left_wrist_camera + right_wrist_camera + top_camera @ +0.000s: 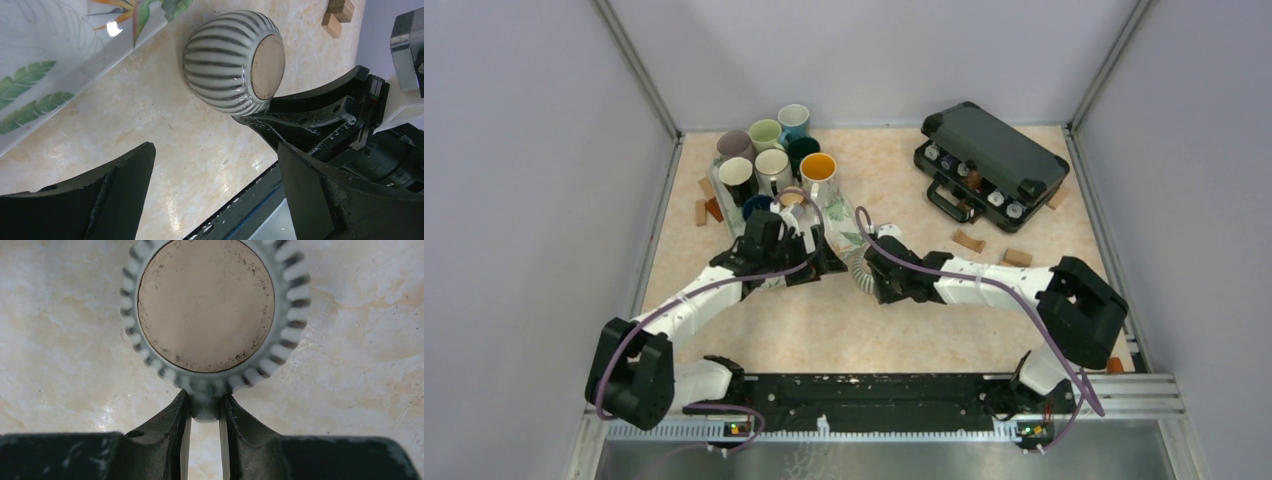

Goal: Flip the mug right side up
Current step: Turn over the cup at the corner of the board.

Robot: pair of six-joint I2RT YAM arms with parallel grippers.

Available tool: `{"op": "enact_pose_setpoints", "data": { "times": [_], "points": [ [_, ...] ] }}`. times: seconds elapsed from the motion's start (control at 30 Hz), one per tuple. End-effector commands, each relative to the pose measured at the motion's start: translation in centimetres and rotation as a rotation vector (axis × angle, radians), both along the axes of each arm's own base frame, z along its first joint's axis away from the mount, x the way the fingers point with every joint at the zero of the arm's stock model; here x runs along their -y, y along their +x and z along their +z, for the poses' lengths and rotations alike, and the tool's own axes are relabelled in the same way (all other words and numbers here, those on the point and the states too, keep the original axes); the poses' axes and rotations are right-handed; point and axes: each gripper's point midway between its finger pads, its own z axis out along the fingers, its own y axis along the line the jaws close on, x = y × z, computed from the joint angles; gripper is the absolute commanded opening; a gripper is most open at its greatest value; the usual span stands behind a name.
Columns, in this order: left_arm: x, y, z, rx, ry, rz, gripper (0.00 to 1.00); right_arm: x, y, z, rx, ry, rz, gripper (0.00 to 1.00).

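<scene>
The grey-and-white ribbed mug has its unglazed tan base turned toward the right wrist camera. My right gripper is shut on the mug's handle, both fingers pinching it just below the base rim. In the left wrist view the mug lies sideways beside the floral tray, base toward the right gripper's fingers. My left gripper is open and empty, a little short of the mug. From above, the mug sits between the left gripper and the right gripper. Its opening is hidden.
A white floral tray holds several upright mugs at the back left. A black case lies open at the back right. Small wooden blocks lie near it and left of the tray.
</scene>
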Motion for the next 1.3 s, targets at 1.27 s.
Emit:
{"op": "enact_pose_setpoints", "data": {
  "times": [1.27],
  "points": [
    [3.7,0.0,10.7,0.091,-0.624,-0.043,0.94,-4.9,5.5,24.4,0.144,1.272,-0.014,0.00]
  ]
}}
